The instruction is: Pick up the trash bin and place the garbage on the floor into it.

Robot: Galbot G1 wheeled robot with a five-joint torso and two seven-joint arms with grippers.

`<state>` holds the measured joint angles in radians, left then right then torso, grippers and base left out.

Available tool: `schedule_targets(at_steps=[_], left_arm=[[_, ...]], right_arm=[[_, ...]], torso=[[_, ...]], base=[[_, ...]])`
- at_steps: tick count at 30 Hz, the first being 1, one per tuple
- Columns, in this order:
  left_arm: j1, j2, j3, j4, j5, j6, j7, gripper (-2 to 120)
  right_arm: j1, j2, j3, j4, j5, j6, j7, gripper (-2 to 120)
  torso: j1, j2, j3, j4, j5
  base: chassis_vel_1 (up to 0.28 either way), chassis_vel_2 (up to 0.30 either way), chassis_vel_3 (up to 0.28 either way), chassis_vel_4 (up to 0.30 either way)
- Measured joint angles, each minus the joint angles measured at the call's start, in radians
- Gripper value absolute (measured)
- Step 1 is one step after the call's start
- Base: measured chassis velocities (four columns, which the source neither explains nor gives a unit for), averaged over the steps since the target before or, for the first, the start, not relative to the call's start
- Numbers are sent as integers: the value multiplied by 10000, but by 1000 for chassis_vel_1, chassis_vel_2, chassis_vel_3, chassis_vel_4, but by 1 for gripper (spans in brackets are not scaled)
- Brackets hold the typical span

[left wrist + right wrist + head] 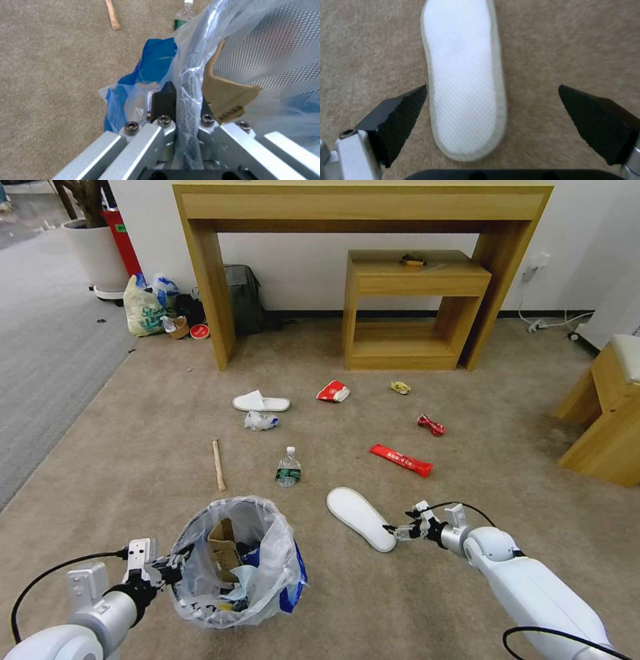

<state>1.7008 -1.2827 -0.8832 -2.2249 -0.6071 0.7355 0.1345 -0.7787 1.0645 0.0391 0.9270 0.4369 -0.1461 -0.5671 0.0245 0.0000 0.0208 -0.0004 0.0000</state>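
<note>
My left gripper (170, 570) (185, 92) is shut on the rim of the trash bin (233, 563) (266, 50), a black mesh bin lined with a crinkly bag; cardboard (226, 92) sits inside. My right gripper (393, 530) (492, 86) is open just above the near end of an upturned white slipper (360, 517) (463, 75). One finger (400, 112) stands beside the slipper, the other well clear over the carpet. More garbage lies on the floor (493, 527): a bottle (289, 468), a wooden stick (218, 465), a long red wrapper (401, 460) and a second slipper (261, 403).
Farther off lie a crumpled wad (260, 421), a red-white wrapper (333, 391), a yellow wrapper (401, 387) and a red wrapper (431, 425). A wooden desk (200, 280) with a low shelf (417, 307), a backpack (243, 297) and a pale shopping bag (143, 307) line the wall. A wooden stool (603, 420) stands right.
</note>
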Motion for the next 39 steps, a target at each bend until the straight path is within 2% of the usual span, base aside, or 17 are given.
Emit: schedule_targets(at_steps=[10, 27, 33, 34, 35, 36, 39], left_arm=[[15, 147, -49, -7, -2, 0, -18, 0], [41, 123, 41, -88, 71, 0, -28, 0], [60, 124, 42, -128, 96, 0, -28, 0], [63, 125, 43, -144, 100, 0, -28, 0], [65, 118, 64, -174, 123, 0, -36, 0], [65, 118, 64, -174, 123, 0, -36, 0], [66, 91, 96, -180, 156, 0, -44, 0]], right_arm=[[358, 1089, 13, -1281, -611, 532, -87, 100], [632, 1394, 58, -1966, -716, 761, 263, 98], [706, 1607, 123, -2244, -860, 874, 243, 84], [714, 1631, 132, -2272, -868, 882, 243, 80], [720, 1658, 137, -2289, -868, 897, 243, 68], [720, 1658, 137, -2289, -868, 897, 243, 68], [677, 1677, 129, -2240, -863, 928, 261, 52]], torso=[[0, 0, 0, 2, 0], [0, 0, 0, 0, -1], [0, 0, 0, 2, -1], [0, 0, 0, -1, -2], [0, 0, 0, -1, -2], [0, 0, 0, -1, -2], [0, 0, 0, 1, 2]], base=[[0, 0, 0, 0], [0, 0, 0, 0], [0, 0, 0, 0], [0, 0, 0, 0], [0, 0, 0, 0], [0, 0, 0, 0], [0, 0, 0, 0]])
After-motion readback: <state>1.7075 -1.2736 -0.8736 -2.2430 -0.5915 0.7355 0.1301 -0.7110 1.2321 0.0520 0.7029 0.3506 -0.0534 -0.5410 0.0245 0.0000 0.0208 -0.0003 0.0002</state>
